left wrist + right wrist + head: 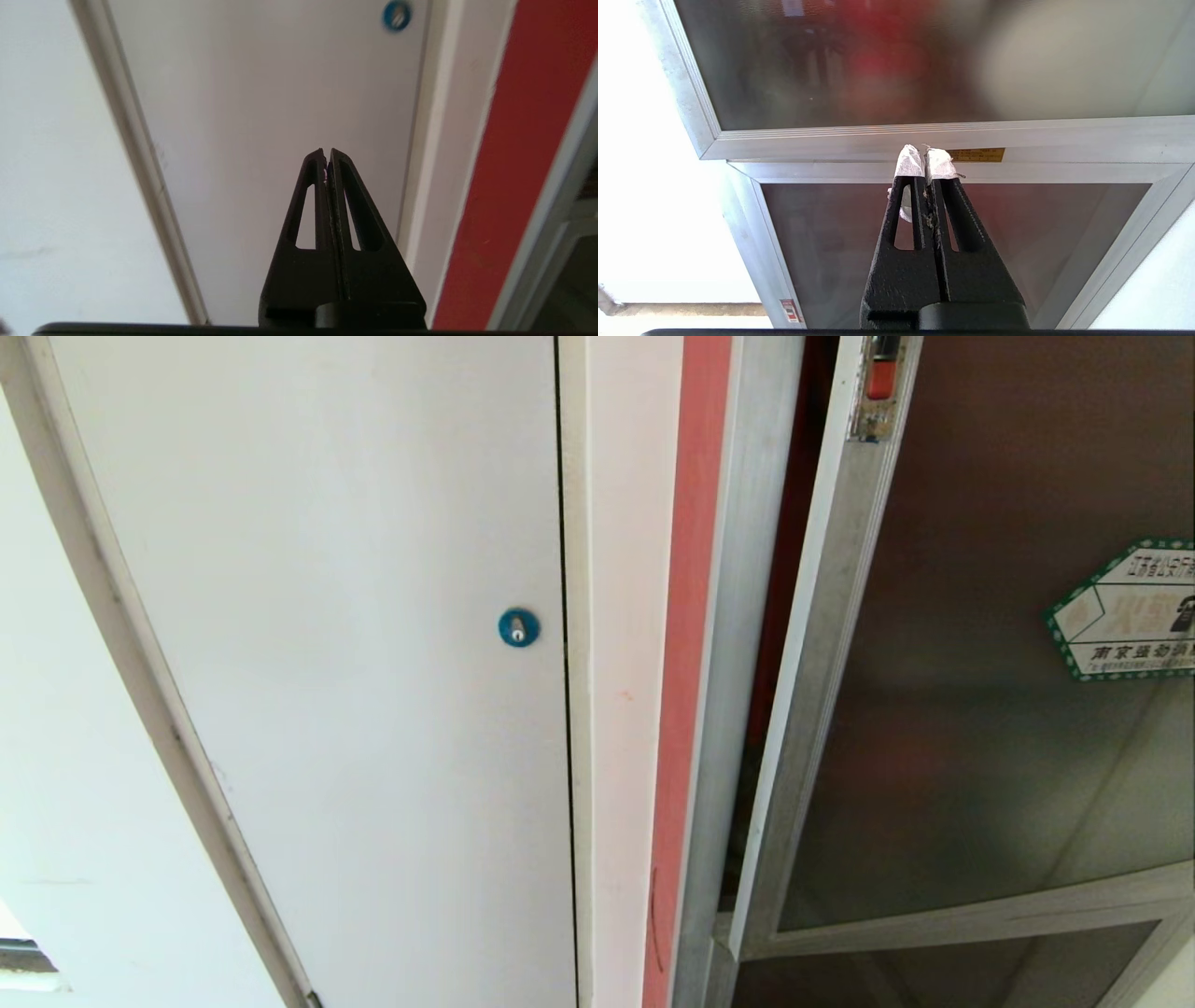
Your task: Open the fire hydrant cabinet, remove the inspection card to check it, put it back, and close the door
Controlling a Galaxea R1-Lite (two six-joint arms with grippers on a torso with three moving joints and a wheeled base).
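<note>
We are facing the door (pixel 980 709), standing slightly ajar on our right; our left tool (pixel 327 151), clenched empty, is pointing at the white panel door (pixel 280 93), while the right tool (pixel 924 151) is clenched too

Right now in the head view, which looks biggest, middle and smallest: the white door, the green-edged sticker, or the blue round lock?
1. White door, by far the biggest.
2. Green-edged sticker, partly cut off by the picture's edge, so its full size is unsure.
3. Blue round lock, the smallest.
</note>
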